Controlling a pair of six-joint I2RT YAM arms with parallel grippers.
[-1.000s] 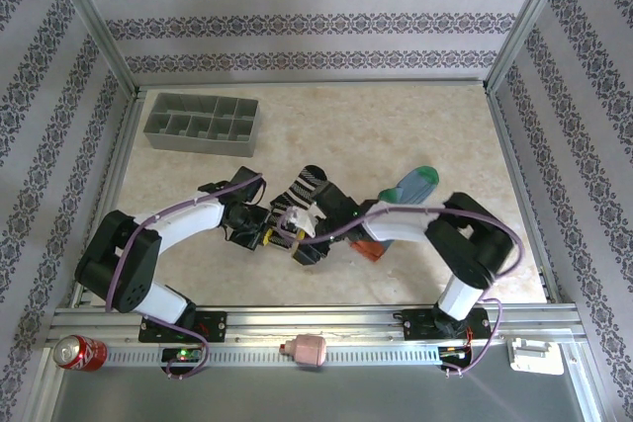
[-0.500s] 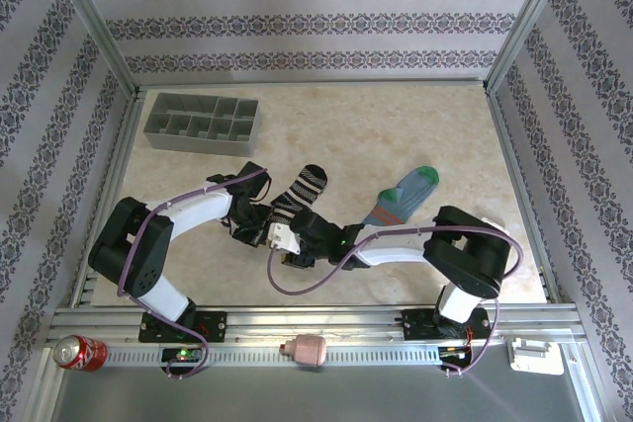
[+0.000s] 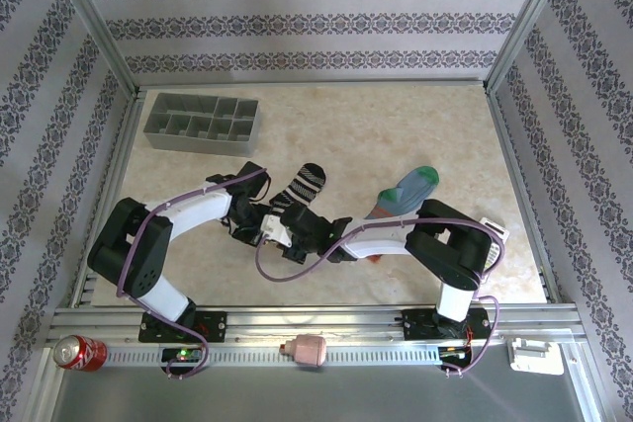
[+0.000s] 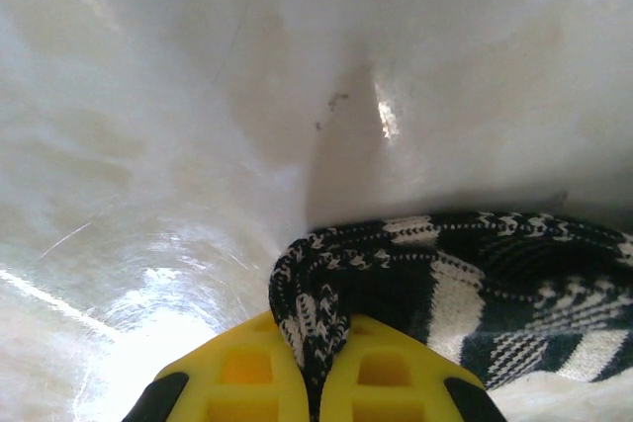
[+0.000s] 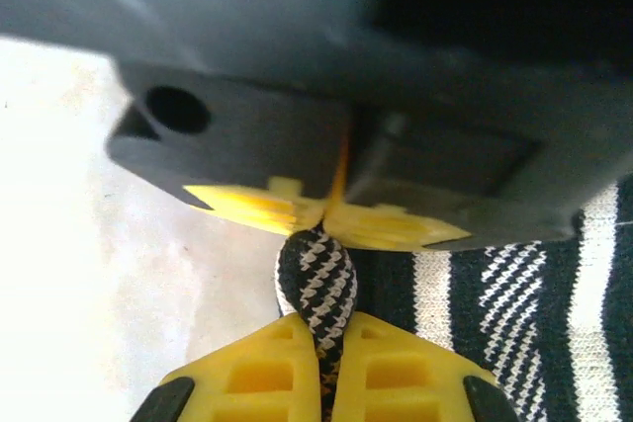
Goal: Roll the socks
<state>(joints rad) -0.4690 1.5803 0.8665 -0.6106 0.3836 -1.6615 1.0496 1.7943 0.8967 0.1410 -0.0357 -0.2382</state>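
Observation:
The black sock with white stripes (image 3: 303, 183) lies on the table, toe pointing away, cuff end between both grippers. My left gripper (image 3: 265, 225) is shut on a fold of its cuff (image 4: 312, 298). My right gripper (image 3: 293, 231) faces it and is shut on the same cuff fold (image 5: 316, 284), the yellow fingertips (image 5: 396, 368) of the two grippers almost touching. To the right lies the blue-grey striped sock (image 3: 401, 195) with its teal toe (image 3: 423, 178) far right; its orange-red cuff (image 3: 373, 255) peeks out from under my right arm.
A grey compartment organiser (image 3: 202, 123) stands at the back left of the marbled table (image 3: 376, 126). Metal frame rails (image 3: 297, 323) run along the near edge, with a red can (image 3: 77, 352) and a pink object (image 3: 308, 349) on them.
My right gripper moved left across the table and closed on the black sock's cuff beside the left gripper. The sock's cuff end is now bunched between them.

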